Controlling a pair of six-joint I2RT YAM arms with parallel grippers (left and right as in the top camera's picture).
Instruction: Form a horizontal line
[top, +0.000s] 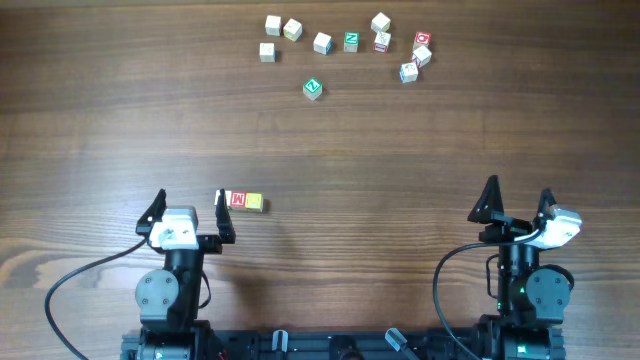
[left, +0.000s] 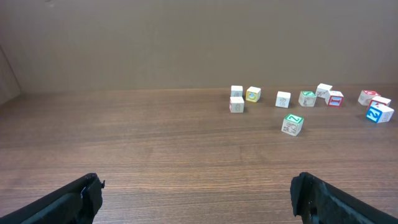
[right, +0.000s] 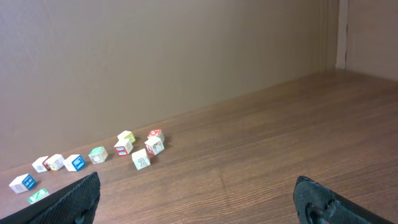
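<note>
- The row of three cubes (top: 241, 200) lies on the bench (top: 400, 160), running side to side, just beside the left jaws.
- The left arm is nearer.
- Left and right jaws are wide, holding nothing.

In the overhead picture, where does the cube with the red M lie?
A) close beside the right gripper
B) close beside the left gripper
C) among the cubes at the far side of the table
B: the red M cube sits next to the yellow-faced cube, right by one finger of the open left gripper.
</note>
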